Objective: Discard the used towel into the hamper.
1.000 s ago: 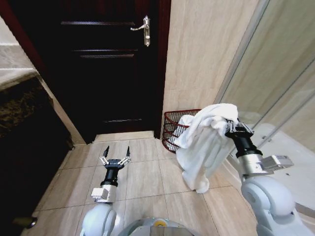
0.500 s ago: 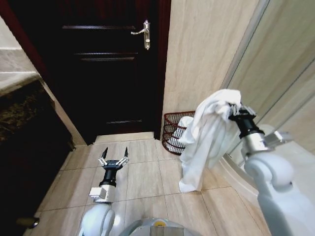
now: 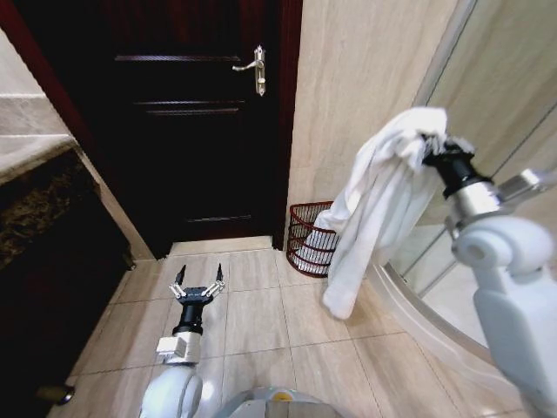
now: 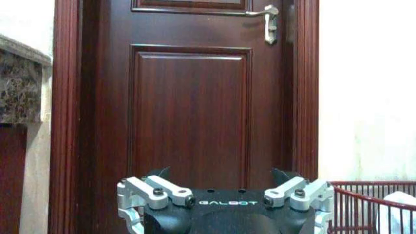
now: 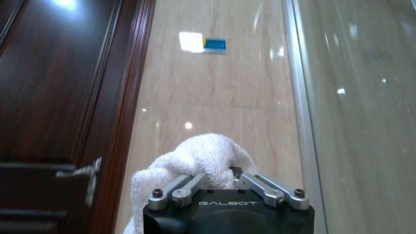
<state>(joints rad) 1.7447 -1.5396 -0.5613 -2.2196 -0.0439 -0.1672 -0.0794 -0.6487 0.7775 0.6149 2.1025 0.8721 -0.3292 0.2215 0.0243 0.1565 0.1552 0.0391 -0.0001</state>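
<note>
Nearest in: left tool (image 3: 197,281) parked low over the floor tiles (image 3: 252,318), fingers spread apart, nothing in them. Further out and up high on the right side: right tool (image 3: 432,146) clamped on a bunch of the white towel (image 3: 376,209), rest of the cloth hanging long and loose with its tail dangling well above the floor. Beyond that, hamper (image 3: 312,237) tucked in the corner beside the dark door (image 3: 196,131), against the tiled wall (image 3: 365,87).

Probably best to carry the towel across until the tail hangs inside the rim, lower some, then let go, otherwise likely to drape over the edge.

Hard to say: right edge of hamper covered by the towel, something white already inside, can't tell what.
</note>
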